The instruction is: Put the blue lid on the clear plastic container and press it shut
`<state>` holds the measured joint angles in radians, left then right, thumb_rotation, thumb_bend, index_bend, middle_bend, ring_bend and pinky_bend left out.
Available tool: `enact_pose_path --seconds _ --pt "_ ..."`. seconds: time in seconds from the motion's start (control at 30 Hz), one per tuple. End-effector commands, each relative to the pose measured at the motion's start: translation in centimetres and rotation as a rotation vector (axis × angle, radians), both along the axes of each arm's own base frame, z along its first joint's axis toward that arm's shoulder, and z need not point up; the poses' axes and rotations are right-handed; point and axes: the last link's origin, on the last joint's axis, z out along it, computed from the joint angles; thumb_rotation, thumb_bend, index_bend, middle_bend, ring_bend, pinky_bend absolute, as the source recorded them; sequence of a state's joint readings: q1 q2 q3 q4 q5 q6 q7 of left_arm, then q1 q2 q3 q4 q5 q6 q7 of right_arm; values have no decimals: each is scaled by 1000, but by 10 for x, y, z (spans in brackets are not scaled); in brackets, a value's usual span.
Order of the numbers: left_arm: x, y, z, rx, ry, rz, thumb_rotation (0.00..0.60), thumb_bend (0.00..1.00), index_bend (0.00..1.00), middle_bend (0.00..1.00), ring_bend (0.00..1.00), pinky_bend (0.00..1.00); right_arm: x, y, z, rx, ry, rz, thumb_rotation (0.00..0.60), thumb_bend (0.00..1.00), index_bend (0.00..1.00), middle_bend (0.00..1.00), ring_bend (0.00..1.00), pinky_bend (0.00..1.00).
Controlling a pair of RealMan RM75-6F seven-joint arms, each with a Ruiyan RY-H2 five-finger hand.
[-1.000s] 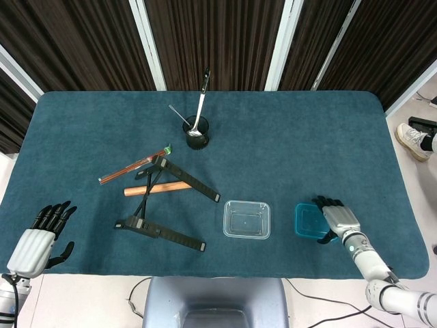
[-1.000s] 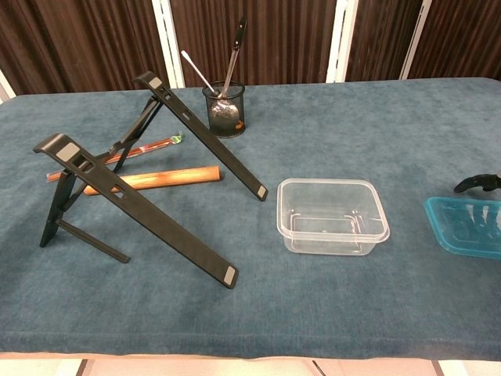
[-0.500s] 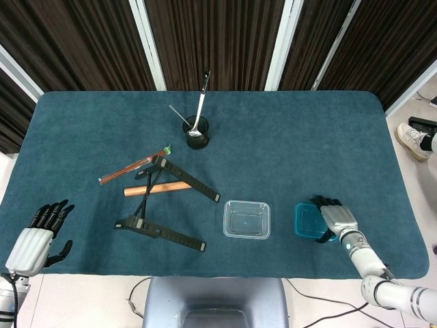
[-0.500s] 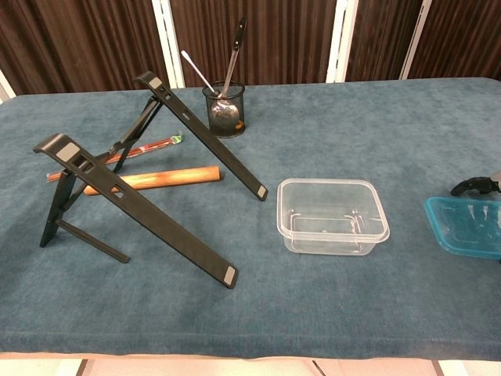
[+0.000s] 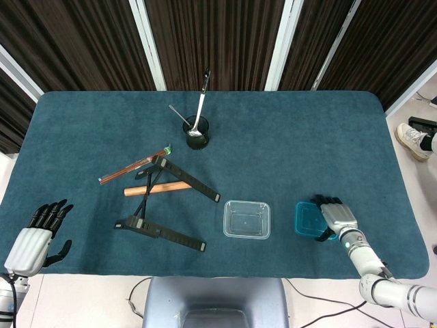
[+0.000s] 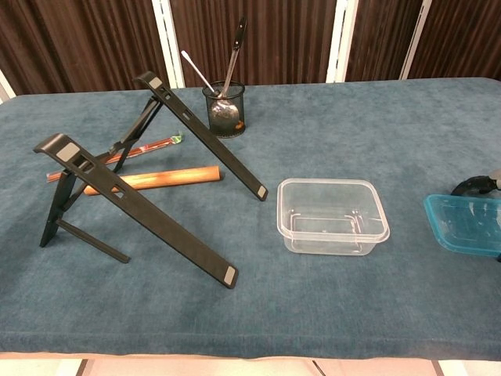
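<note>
The clear plastic container (image 5: 246, 219) stands empty and upright near the table's front edge, also plain in the chest view (image 6: 333, 215). The blue lid (image 5: 307, 220) is just to its right, a short gap away. My right hand (image 5: 334, 217) lies over the lid's right part and grips it. In the chest view the lid (image 6: 466, 223) sits tilted with its near edge slightly raised, and one dark fingertip (image 6: 472, 186) shows behind it. My left hand (image 5: 34, 239) hangs open over the table's front left corner, holding nothing.
A black folding stand sits left of the container, with a wooden rod (image 5: 157, 188) and a red stick (image 5: 134, 165) beside it. A dark cup (image 5: 196, 134) holding utensils stands further back. The blue cloth table (image 5: 293, 143) ends a short way to the right of my right hand.
My left hand has stayed about where it was. My right hand has shifted slightly on the lid, which now looks a little raised in the chest view.
</note>
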<state>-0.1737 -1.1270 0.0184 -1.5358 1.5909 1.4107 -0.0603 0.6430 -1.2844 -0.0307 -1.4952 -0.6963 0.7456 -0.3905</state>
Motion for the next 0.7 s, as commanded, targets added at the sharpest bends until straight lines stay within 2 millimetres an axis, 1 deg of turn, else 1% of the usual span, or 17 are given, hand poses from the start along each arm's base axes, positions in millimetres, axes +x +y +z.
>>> enact_pose_path --seconds 0.03,0.07,0.23,0.4,0.53,0.6,0.7 --pt "0 0 0 1 -1 0 600 410 0 0 0 72 1 -1 0 -7 -3 1 600 106 400 187 5 0" --pt "0 0 0 1 -1 1 600 410 0 0 0 72 2 -1 0 -12 -7 2 600 106 429 214 17 0" --pt "0 0 0 2 -1 1 600 410 0 0 0 73 4 0 1 -16 -10 4 600 106 533 283 85 0" --pt "0 -1 0 2 -2 0 600 410 0 0 0 73 6 -1 3 -29 -2 17 600 106 592 339 133 0" --pt "0 0 0 2 -2 0 600 411 0 0 0 73 10 -1 7 -55 -8 31 600 106 637 379 191 0" --pt "0 0 0 2 -2 0 600 411 0 0 0 73 12 -1 10 -73 -10 42 600 109 658 396 209 31" --pt "0 0 0 1 0 0 600 412 0 0 0 72 14 -2 12 -101 -25 51 600 169 688 418 254 168"
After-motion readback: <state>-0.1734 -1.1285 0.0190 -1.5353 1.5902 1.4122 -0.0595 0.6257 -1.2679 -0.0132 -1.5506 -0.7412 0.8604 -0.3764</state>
